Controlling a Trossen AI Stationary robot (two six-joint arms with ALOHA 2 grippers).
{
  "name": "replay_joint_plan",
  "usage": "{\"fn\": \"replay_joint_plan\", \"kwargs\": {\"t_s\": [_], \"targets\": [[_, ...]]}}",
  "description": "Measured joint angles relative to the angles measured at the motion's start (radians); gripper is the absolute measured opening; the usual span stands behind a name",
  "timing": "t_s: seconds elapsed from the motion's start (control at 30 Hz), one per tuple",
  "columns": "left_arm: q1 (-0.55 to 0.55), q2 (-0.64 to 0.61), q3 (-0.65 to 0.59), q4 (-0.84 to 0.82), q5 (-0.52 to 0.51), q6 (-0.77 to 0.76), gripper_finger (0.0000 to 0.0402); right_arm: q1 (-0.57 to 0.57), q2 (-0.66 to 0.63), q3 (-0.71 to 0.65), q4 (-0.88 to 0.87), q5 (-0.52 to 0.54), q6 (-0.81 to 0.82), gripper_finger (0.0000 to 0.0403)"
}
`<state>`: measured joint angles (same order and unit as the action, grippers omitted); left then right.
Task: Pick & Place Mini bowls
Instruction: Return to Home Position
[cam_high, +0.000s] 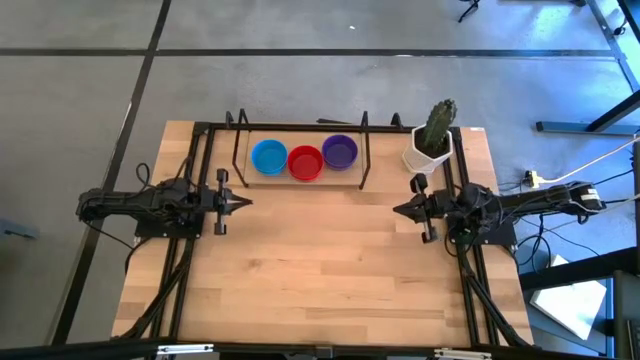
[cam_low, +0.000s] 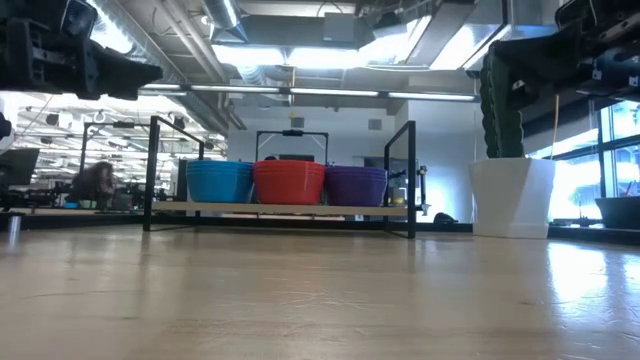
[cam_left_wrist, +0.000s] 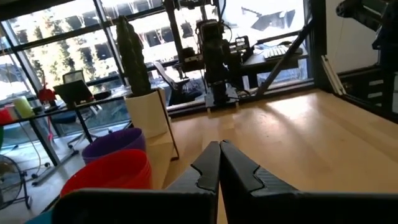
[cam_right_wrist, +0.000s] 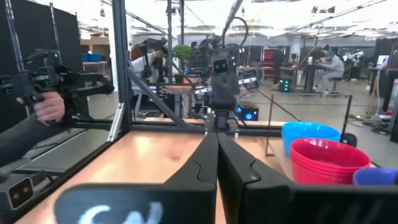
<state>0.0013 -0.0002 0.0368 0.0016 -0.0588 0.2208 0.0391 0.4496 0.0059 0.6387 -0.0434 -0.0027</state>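
The mini bowls stand in three stacks on a low black rack shelf at the table's far side: blue (cam_high: 269, 157), red (cam_high: 305, 162), purple (cam_high: 340, 152). In the low view the blue stack (cam_low: 219, 182), red stack (cam_low: 289, 182) and purple stack (cam_low: 356, 186) rest side by side on the shelf board. My left gripper (cam_high: 246, 202) hovers at the table's left, shut and holding nothing, pointing right. My right gripper (cam_high: 398, 210) hovers at the right, shut and holding nothing, pointing left. The left wrist view shows the red stack (cam_left_wrist: 112, 174) and purple stack (cam_left_wrist: 115, 142); the right wrist view shows blue (cam_right_wrist: 310, 135) and red (cam_right_wrist: 326, 162).
A white pot with a green cactus (cam_high: 432, 140) stands at the table's far right corner, close to the right arm. The black rack frame (cam_high: 363, 150) surrounds the bowls. Bare wood tabletop (cam_high: 320, 260) stretches between and in front of the grippers. A person's hand (cam_right_wrist: 43, 107) shows beyond the table.
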Motion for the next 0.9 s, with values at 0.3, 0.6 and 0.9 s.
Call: {"fn": "replay_joint_plan", "kwargs": {"t_s": [0.3,0.6,0.9], "targets": [[0.0,0.0,-0.013,0.016,-0.001,0.047,0.0002,-0.024,0.0,0.0,-0.016,0.006,-0.074,0.0002],[-0.02,0.0,0.039,-0.031,-0.052,0.061,0.0002,-0.045,-0.136,0.0,-0.065,-0.014,-0.078,0.0002],[-0.082,0.0,0.042,-0.037,-0.081,0.08,0.0002,-0.045,-0.429,0.001,-0.353,-0.035,-0.049,0.0002]]}}
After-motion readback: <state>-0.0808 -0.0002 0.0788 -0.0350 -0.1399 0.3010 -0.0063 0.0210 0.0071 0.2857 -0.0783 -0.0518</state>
